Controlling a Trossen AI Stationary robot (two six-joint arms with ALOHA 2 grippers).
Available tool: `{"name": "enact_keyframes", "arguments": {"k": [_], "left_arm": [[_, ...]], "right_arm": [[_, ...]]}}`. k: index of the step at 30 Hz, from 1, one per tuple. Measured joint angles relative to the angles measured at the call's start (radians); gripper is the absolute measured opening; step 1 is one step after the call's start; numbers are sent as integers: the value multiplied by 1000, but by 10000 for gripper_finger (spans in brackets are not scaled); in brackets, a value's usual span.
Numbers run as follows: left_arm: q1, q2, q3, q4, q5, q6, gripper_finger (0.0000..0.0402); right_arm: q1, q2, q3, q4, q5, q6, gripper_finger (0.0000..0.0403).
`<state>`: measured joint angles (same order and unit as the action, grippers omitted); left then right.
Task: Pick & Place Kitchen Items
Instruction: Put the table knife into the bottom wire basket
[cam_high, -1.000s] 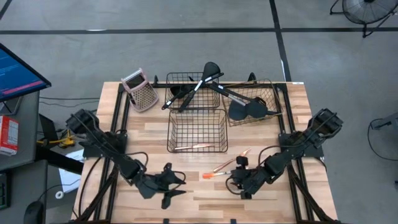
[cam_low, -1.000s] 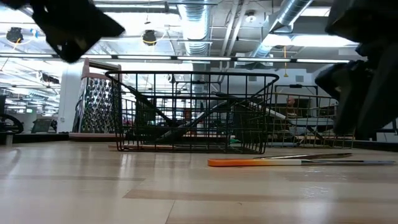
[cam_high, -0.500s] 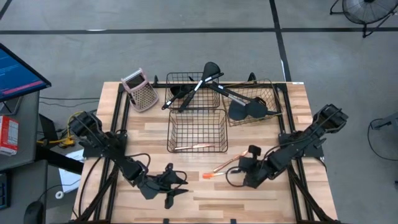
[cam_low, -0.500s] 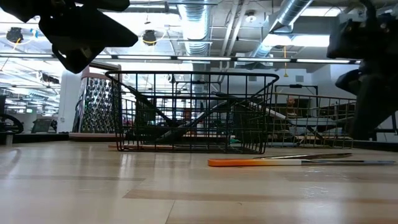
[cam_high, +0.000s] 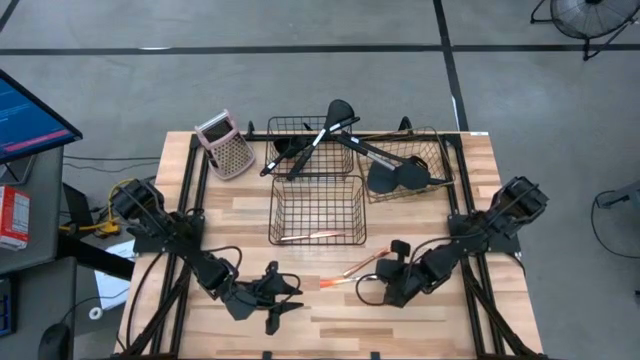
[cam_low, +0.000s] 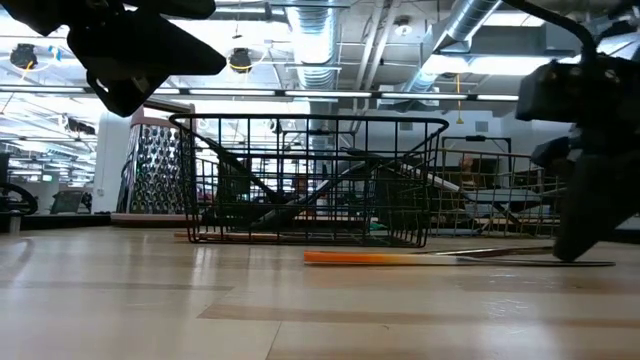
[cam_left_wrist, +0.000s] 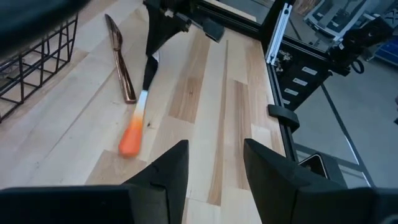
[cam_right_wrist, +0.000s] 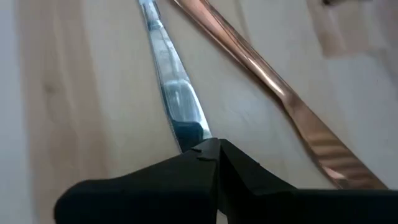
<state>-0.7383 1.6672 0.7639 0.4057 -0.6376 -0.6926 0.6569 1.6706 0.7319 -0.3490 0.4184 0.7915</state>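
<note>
— Gripping anything, the right gripper (cam_high: 372, 291)?
— Yes, pinched tight on the blade of the orange-handled metal knife (cam_high: 340, 283), low on the wooden table (cam_high: 420, 325) beside a copper-coloured utensil (cam_high: 367, 264).
— And the left gripper (cam_high: 290, 297)?
— Hovering part-open, empty.

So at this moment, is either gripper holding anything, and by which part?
The right gripper is shut on the orange-handled knife, pinching its metal blade end, away from the orange handle. The left gripper is open and holds nothing.
</note>
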Motion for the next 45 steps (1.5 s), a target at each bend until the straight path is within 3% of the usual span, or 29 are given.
{"name": "enact_keyframes", "arguments": {"k": [13,26,31,39,45], "left_arm": [[56,0,-24,-25,1,13,138],[46,56,-77,-15,29,7,95],[39,142,-76,15,26,1,100],[50,181,-75,20,-28,-15,105],[60,212,-75,23,14,-25,62]], "right_arm": [[-37,71,26,242,-53,-94,0],[-56,114,76,241,-71,-149,0],[-57,115,75,249,-74,-147,0],[-57,115,75,253,-75,-147,0],[-57,115,75,253,-77,-147,0]]}}
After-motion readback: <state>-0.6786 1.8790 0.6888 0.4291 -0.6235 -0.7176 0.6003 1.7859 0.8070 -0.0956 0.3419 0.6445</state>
